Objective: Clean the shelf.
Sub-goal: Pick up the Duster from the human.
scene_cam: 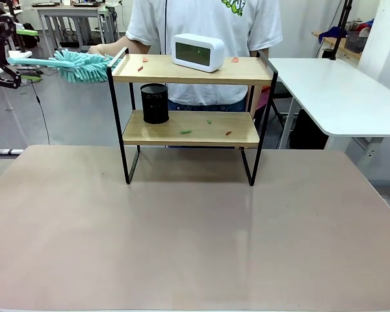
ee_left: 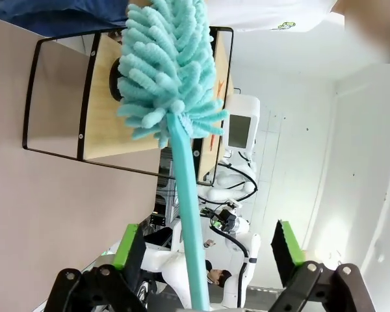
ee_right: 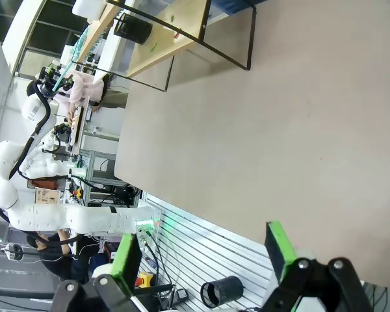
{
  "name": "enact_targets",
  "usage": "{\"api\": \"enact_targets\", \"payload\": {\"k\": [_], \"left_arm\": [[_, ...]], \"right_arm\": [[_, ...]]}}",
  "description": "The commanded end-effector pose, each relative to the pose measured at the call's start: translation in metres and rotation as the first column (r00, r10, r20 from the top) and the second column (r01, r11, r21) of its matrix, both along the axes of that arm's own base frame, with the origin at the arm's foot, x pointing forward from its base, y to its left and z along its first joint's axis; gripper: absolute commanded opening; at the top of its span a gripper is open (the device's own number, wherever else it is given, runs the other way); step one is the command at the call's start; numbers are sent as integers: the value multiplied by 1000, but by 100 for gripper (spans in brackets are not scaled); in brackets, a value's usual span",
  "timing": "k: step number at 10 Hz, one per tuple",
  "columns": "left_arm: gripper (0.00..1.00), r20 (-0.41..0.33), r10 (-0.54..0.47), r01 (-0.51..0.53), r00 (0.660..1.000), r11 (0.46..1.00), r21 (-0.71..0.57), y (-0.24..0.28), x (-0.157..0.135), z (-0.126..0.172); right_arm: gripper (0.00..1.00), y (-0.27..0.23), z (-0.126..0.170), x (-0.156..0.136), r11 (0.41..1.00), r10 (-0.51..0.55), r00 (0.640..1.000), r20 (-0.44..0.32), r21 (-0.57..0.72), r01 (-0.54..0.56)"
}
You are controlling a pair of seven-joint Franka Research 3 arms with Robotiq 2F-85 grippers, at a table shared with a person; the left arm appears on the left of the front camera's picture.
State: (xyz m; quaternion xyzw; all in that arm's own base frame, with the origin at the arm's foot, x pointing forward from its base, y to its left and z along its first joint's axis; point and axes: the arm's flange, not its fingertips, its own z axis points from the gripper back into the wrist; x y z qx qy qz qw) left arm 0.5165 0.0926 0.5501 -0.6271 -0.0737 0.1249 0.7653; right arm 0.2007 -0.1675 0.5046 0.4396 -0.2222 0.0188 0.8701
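Note:
The shelf (scene_cam: 190, 75) stands mid-table, with small orange scraps (scene_cam: 234, 59) on its top board and green bits (scene_cam: 185, 132) on the lower one. A teal fluffy duster (scene_cam: 83, 65) lies level at the shelf's left rail, and a person's hand (scene_cam: 103, 48) rests at its head. Its handle (ee_left: 190, 214) runs back between the wide-apart fingers of my left gripper (scene_cam: 8, 58) (ee_left: 206, 246), which is open; the pads do not touch it. Off to the side, my right gripper (ee_right: 203, 250) hangs open and empty, looking across the table at the shelf (ee_right: 175, 29).
A white clock (scene_cam: 198, 52) sits on the top board and a black mesh cup (scene_cam: 155, 104) on the lower board. The person stands right behind the shelf. A white side table (scene_cam: 338, 94) is at the back right. The brown table (scene_cam: 195, 234) stretches in front.

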Motion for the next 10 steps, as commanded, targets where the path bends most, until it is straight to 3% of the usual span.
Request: {"api": "enact_targets", "payload": {"k": [1, 4, 5, 8, 10], "left_arm": [[100, 17, -8, 7, 1000, 999, 34, -10, -10, -2], [12, 42, -24, 21, 999, 996, 84, -18, -14, 0], [0, 46, -34, 30, 998, 996, 83, -19, -15, 0], [4, 57, -17, 11, 998, 995, 98, -20, -17, -1], [0, 60, -7, 1, 998, 995, 104, -20, -18, -2]], "right_arm": [[100, 0, 1, 1, 1000, 11, 999, 33, 10, -12], [100, 0, 1, 1, 1000, 11, 999, 33, 10, -12], [100, 0, 1, 1, 1000, 11, 999, 33, 10, -12], [100, 0, 1, 1, 1000, 11, 999, 33, 10, -12], [100, 0, 1, 1, 1000, 11, 999, 33, 10, -12]]}}
